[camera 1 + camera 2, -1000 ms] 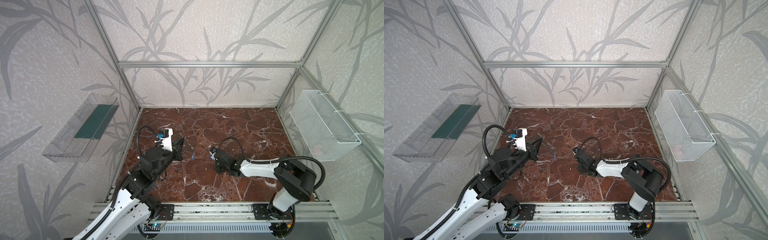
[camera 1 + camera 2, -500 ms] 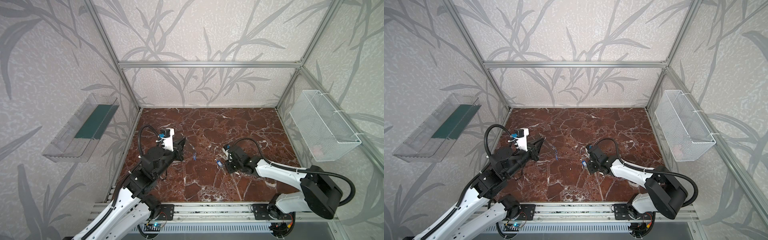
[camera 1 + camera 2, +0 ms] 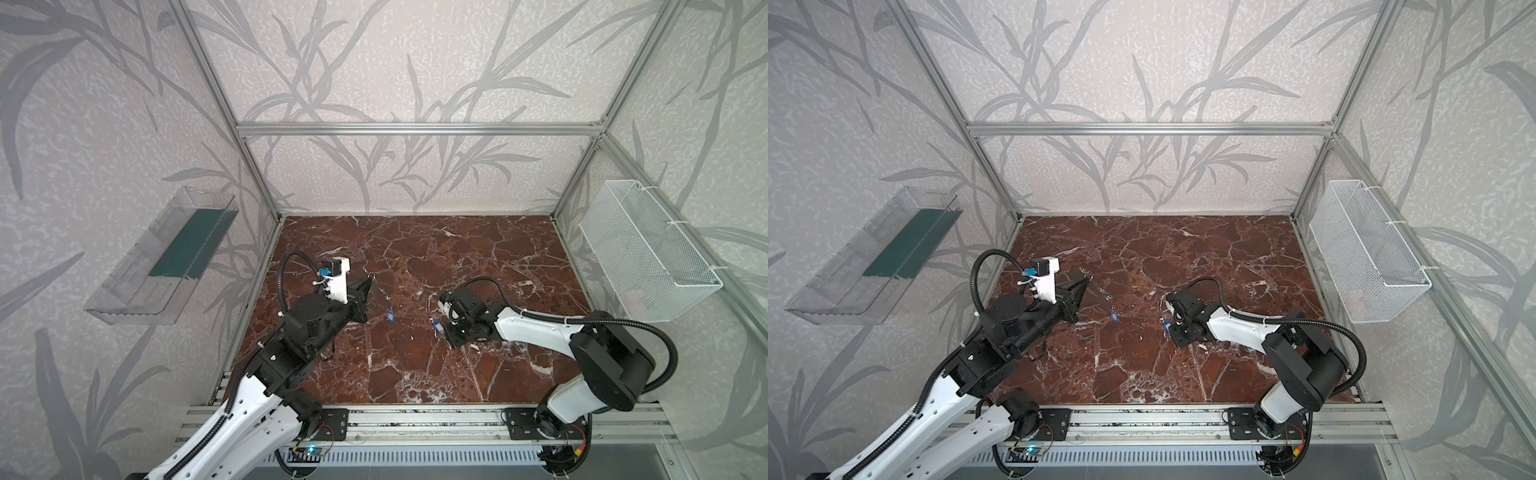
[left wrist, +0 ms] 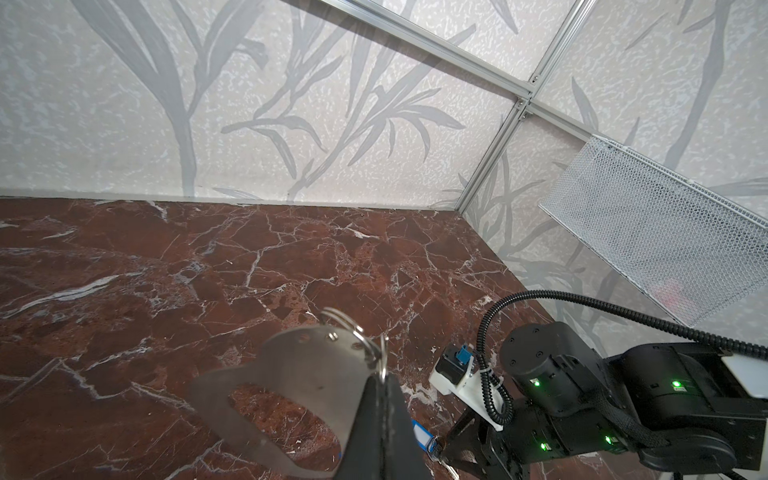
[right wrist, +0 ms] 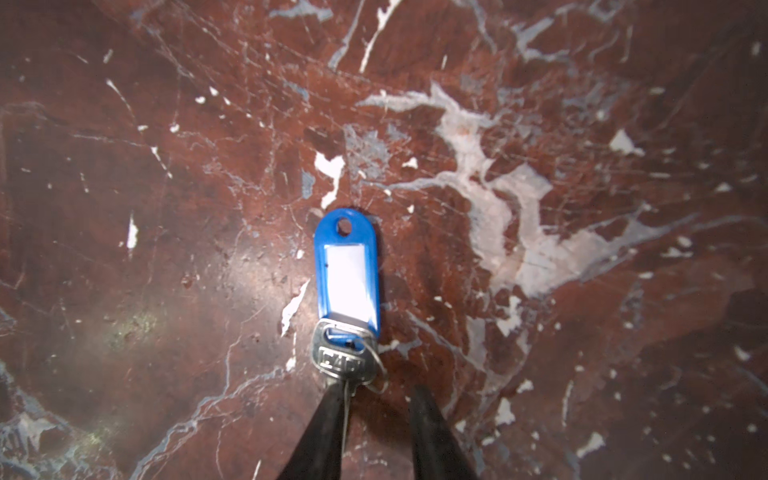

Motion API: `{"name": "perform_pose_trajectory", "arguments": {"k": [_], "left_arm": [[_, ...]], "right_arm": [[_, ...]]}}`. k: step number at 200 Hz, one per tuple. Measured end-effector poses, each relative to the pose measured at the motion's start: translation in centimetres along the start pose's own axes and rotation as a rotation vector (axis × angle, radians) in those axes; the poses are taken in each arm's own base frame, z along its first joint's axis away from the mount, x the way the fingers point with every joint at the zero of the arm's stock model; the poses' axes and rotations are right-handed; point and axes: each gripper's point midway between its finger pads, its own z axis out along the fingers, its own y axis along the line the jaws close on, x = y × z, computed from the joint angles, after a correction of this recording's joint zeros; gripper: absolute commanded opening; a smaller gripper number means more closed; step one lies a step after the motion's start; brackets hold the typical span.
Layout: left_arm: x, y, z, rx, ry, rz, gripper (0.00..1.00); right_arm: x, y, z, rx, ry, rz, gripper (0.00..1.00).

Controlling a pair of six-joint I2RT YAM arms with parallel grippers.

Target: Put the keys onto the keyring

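In the left wrist view my left gripper (image 4: 383, 384) is shut on the keyring (image 4: 299, 374), a grey half-moon plate held above the marble table (image 3: 415, 249). Small rings (image 4: 353, 332) hang in holes at its edge. In both top views the left gripper (image 3: 370, 282) is at the left, with a blue-tagged key (image 3: 390, 316) just below it; I cannot tell whether that key hangs or lies. Another of the keys (image 5: 347, 270), silver with a blue tag, lies flat on the table. My right gripper (image 5: 378, 411) is open over it, with one finger along its blade.
A white wire basket (image 3: 648, 253) hangs on the right wall and a clear plastic tray (image 3: 166, 253) on the left wall. An aluminium rail (image 3: 415, 419) runs along the front edge. The two arms face each other across the table's middle.
The right gripper has pulled back to the right, away from the left gripper, carrying a blue-tagged key. Its jaws have opened and that key now lies on the table. The left gripper has held still.
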Motion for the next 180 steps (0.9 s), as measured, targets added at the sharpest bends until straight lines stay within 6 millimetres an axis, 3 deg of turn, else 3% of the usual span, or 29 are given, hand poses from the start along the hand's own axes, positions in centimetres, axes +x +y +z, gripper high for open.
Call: {"name": "perform_pose_trajectory", "arguments": {"k": [44, 144, 180], "left_arm": [[0.1, 0.0, 0.0, -0.001, 0.002, 0.0, 0.0], [0.1, 0.1, 0.1, -0.001, 0.003, 0.0, 0.0], [0.2, 0.1, 0.1, -0.002, 0.004, 0.0, 0.0]], "right_arm": [[-0.4, 0.0, 0.2, -0.034, -0.002, 0.015, 0.23], [-1.2, 0.3, 0.1, -0.095, -0.023, 0.039, 0.24], [-1.2, 0.4, 0.3, -0.105, -0.019, 0.039, 0.2]]}}
